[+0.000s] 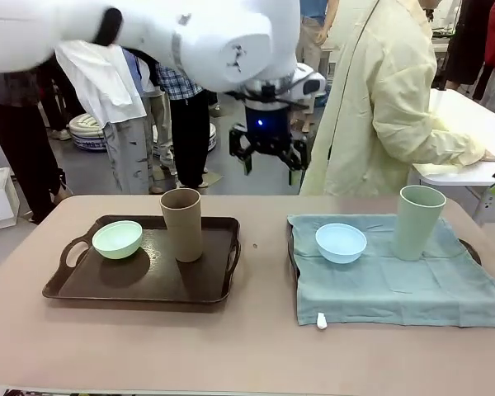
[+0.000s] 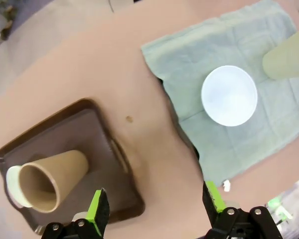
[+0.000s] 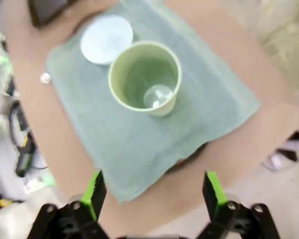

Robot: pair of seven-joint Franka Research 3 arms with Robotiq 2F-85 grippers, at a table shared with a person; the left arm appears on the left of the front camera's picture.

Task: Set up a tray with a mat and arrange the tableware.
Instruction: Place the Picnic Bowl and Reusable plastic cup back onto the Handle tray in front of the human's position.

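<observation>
We see the left gripper (image 1: 271, 163) hanging in the air above the far middle of the table (image 1: 256, 346), its green-padded fingers spread wide with nothing between them. Below it and to its left sits a dark brown tray (image 1: 148, 285) holding the mint green bowl (image 1: 117, 239) and, just beside it, the brown tumbler (image 1: 181, 224), which stands upright. On the other half of the table a blue-green mat (image 1: 396, 285) is draped over a second tray (image 1: 470, 247) — bits of its dark rim peek out at the edges. On the mat rest the light blue bowl (image 1: 341, 242) and the pale green tumbler (image 1: 418, 221), near each other but apart, the tumbler upright. The right gripper (image 3: 153, 191) looks down into that tumbler from above (its wrist picture is somewhat blurred), jaws apart and empty. A person (image 1: 379, 107) in a pale yellow coat stands at the far side, one hand on another table.
</observation>
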